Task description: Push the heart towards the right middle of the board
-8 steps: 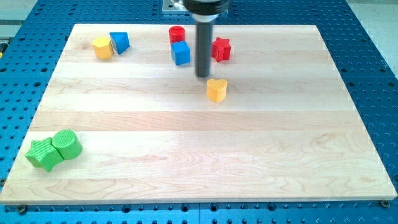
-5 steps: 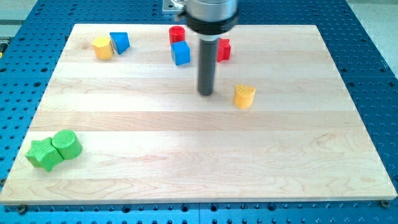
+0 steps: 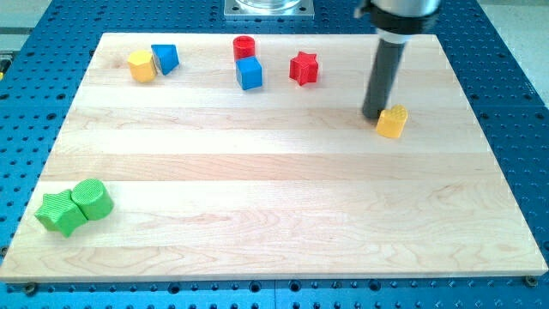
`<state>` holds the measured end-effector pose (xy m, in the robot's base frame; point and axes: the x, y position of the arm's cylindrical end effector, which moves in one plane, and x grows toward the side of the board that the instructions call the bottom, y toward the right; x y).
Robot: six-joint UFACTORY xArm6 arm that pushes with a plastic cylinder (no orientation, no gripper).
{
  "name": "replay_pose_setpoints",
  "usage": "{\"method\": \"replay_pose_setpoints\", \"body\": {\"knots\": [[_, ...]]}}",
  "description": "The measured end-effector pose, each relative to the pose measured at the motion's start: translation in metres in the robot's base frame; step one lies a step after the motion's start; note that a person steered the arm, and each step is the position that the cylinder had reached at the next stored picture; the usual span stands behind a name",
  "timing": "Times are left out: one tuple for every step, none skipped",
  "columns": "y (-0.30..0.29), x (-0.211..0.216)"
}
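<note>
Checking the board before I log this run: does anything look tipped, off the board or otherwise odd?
Nothing stands out. All blocks sit flat on the board. The yellow heart lies right of centre, with my tip close at its left, as a push to the right would need.

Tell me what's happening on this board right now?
My tip sits right at the upper-left edge of the yellow heart, which lies in the right part of the wooden board, somewhat above mid-height. The other blocks lie apart: a yellow block, blue block, red cylinder, blue cube and red star along the top, two green blocks at bottom left.
</note>
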<state>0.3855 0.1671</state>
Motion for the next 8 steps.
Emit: {"method": "replay_pose_setpoints", "body": {"knots": [[0.029,0.011],[-0.016,-0.006],[-0.043,0.028],[-0.001,0.038],[0.012,0.038],[0.012,0.038],[-0.042,0.041],[-0.066,0.042]]}}
